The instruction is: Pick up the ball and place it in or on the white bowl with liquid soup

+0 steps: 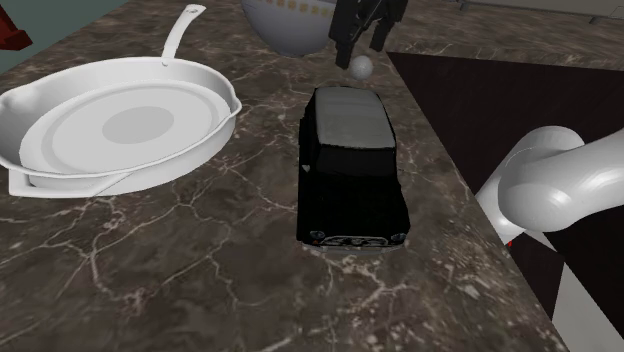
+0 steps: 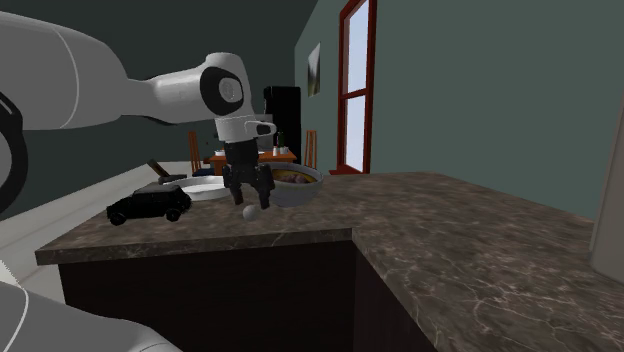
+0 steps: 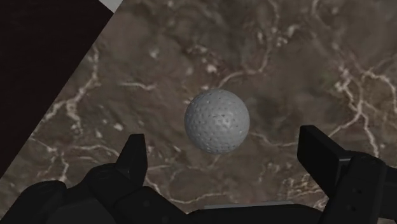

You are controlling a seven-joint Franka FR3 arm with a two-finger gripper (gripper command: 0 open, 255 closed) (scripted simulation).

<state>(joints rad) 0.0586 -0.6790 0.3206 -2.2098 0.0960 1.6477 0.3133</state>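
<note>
On the counter (image 1: 200, 250) under the wide-open hand (image 2: 248, 196) sits a dimpled ball (image 3: 216, 121), likely light, hard, quick to roll; pinch across its middle.

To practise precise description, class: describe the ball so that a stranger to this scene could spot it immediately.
Find the dark veined countertop and the black toy car on it. Just past the car's end farthest from the shoulder camera, near the counter edge, the ball lies below the open black gripper. It alone is small, round, pale grey and dimpled.
</note>
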